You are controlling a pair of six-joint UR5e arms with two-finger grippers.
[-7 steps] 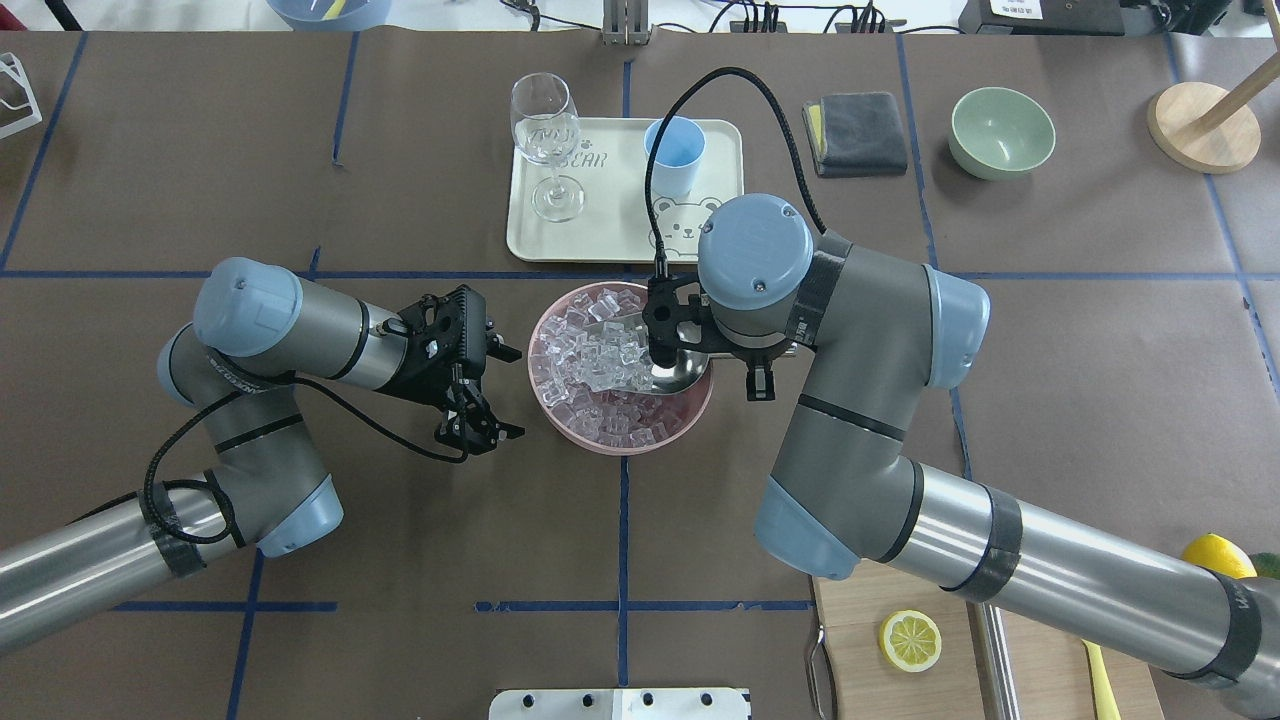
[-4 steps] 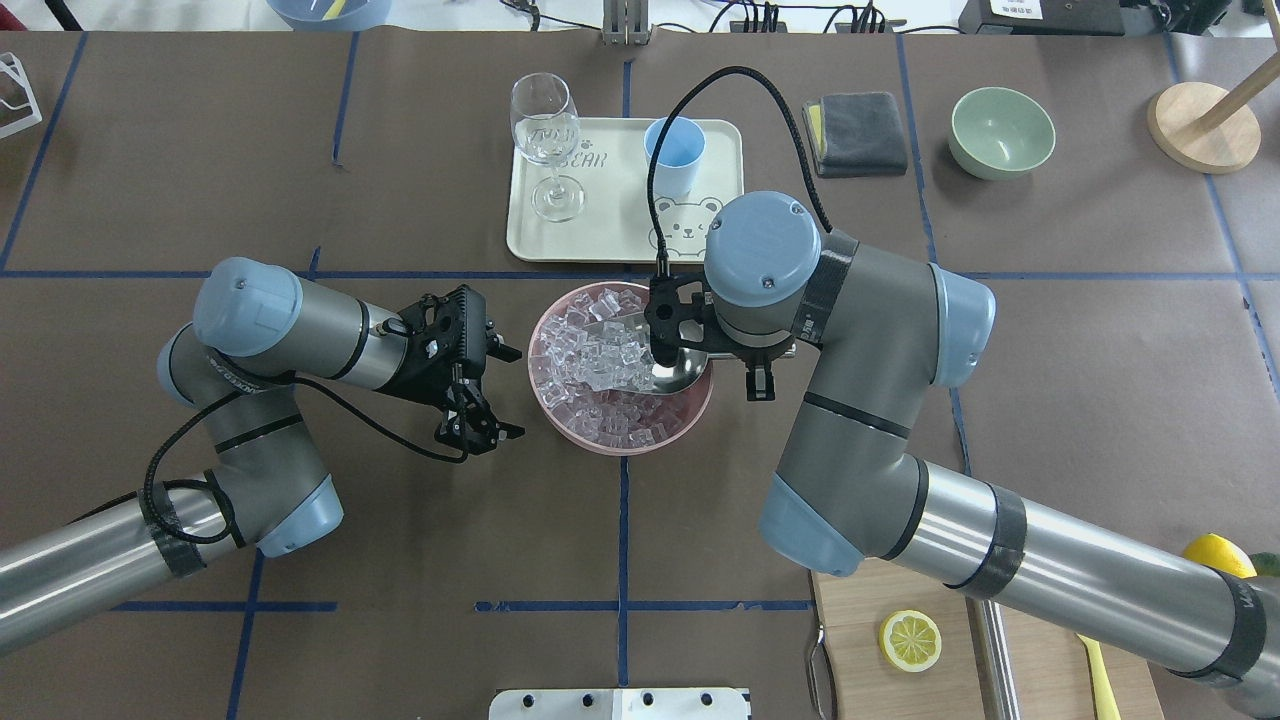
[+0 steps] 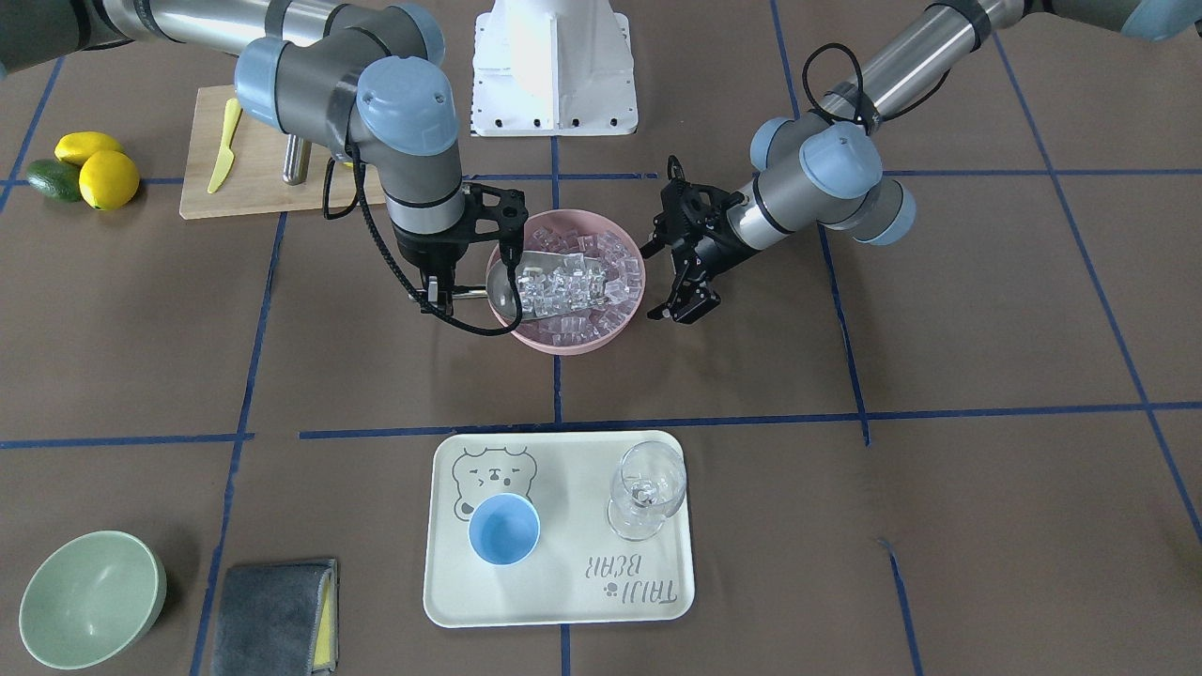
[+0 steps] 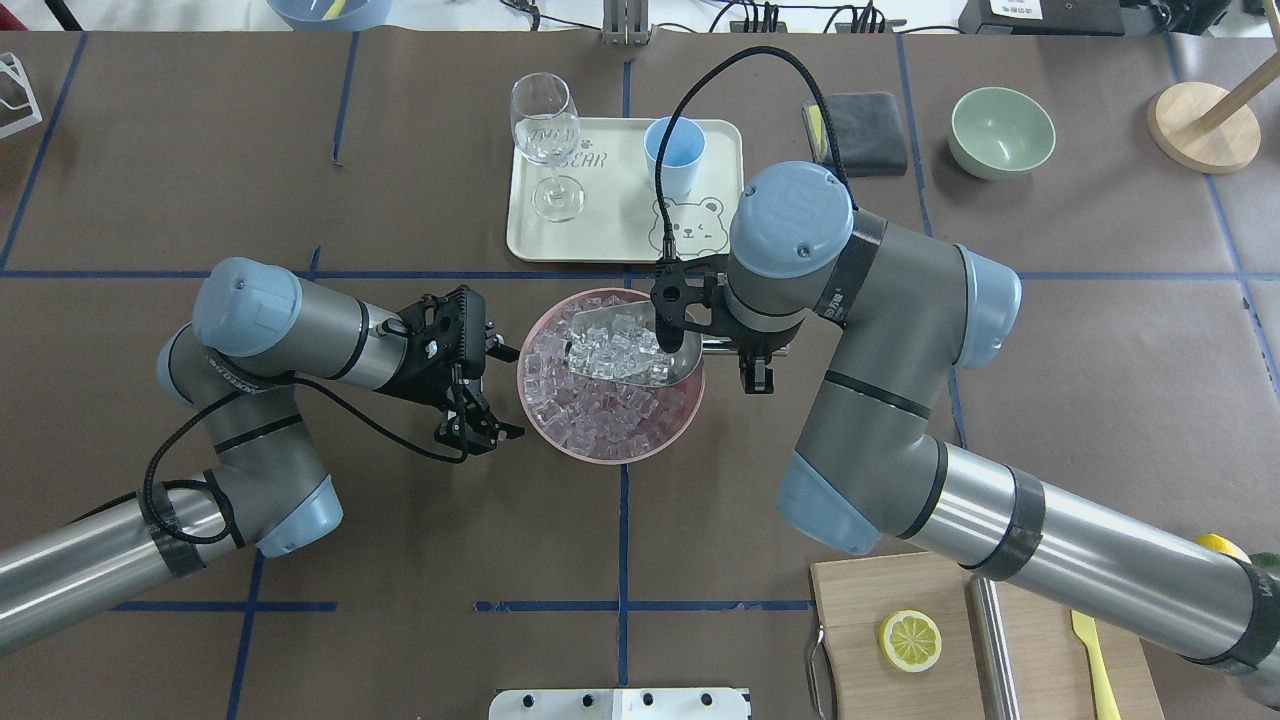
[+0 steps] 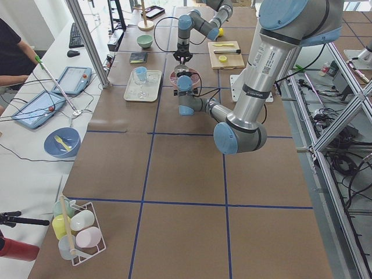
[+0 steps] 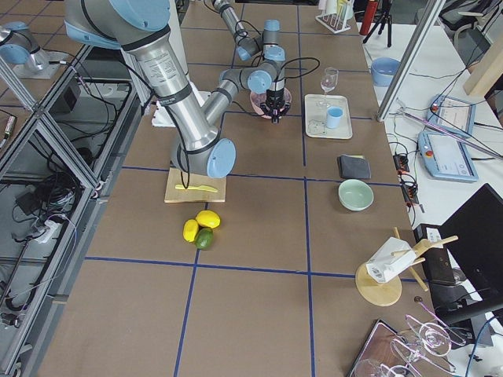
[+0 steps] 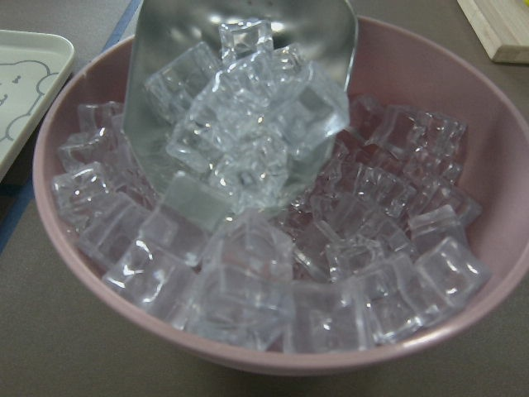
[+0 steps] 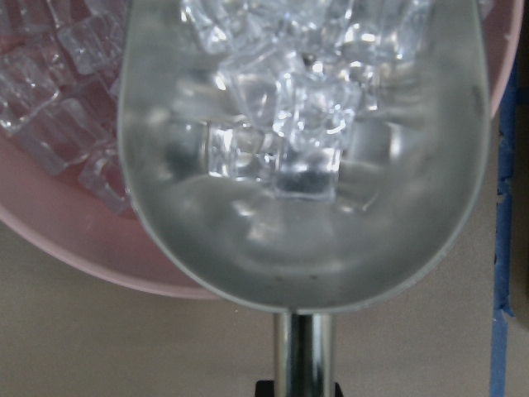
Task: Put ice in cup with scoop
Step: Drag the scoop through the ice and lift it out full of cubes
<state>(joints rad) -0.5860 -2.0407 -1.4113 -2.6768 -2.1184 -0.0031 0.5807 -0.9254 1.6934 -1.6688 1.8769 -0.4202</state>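
left gripper (image 4: 478,430) spread, empty, parked just beside pink bowl (image 4: 612,459). right gripper (image 3: 439,297) pinching scoop (image 4: 668,372) handle. scoop sat low in ice (image 4: 612,350) a second ago; now raised, heaped with cubes, over bowl's far half. load looks secured, carry is likely next. cup (image 4: 675,152) beyond on tray (image 4: 600,236), empty.

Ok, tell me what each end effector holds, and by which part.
Right end effector grips the shiny stainless-steel scoop by its thin handle; left end effector holds nothing.
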